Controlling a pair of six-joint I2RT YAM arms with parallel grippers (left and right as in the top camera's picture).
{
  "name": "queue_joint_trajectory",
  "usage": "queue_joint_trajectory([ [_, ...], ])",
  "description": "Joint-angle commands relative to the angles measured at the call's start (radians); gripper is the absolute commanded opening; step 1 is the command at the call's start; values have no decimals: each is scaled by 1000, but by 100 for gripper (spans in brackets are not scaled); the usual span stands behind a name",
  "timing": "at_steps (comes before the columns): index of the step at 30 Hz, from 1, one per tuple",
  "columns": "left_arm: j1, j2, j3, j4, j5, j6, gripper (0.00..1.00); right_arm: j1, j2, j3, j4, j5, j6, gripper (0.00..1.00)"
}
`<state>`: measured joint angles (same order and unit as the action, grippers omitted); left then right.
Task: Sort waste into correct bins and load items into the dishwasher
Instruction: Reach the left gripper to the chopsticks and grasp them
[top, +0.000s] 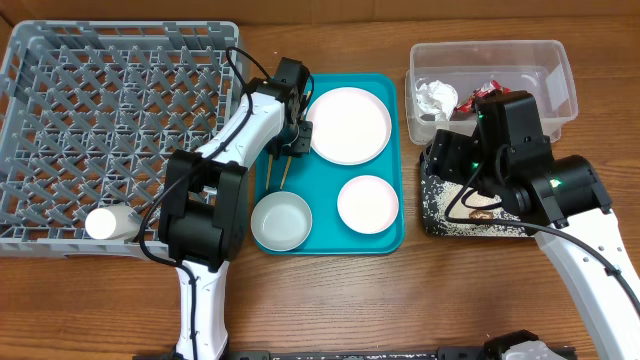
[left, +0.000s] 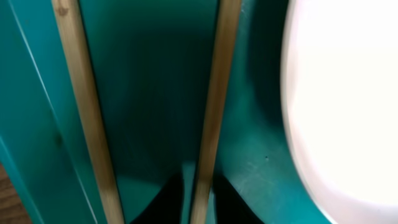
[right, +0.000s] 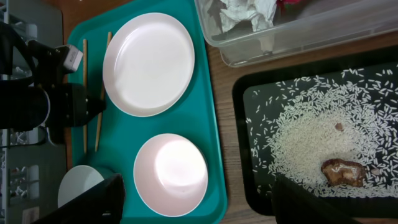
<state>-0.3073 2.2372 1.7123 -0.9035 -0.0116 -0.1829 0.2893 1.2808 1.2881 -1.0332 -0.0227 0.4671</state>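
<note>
Two wooden chopsticks (left: 214, 93) lie side by side on the teal tray (left: 155, 81), left of the round white plate (top: 348, 124). My left gripper (left: 202, 199) is down at the tray and straddles the right chopstick, with a thin gap still showing on one side. The smaller white dish (top: 368, 203) and grey bowl (top: 281, 221) sit on the same tray. The white cup (top: 108, 222) lies at the front left of the grey dish rack (top: 120, 60). My right gripper (right: 199, 205) is wide open and empty, high above the black tray (right: 239, 124) of rice (right: 305, 137).
The clear tub (top: 490, 85) at the back right holds the white napkin (top: 436, 97) and red wrapper (top: 478, 95). A dark food bit (right: 342, 172) lies among the rice. The right arm hangs over the black tray.
</note>
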Motion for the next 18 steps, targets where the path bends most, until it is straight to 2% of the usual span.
queue_joint_trajectory([
  [1,0,21,-2,1,-6,15,4,-3,-7,14,3,-5,2,77],
  [8,16,4,74,-98,-6,14,4,-3,-7,14,-5,-5,2,76],
  [18,97,-117,412,-388,-29,11,4,-3,-7,14,-10,-6,2,76],
])
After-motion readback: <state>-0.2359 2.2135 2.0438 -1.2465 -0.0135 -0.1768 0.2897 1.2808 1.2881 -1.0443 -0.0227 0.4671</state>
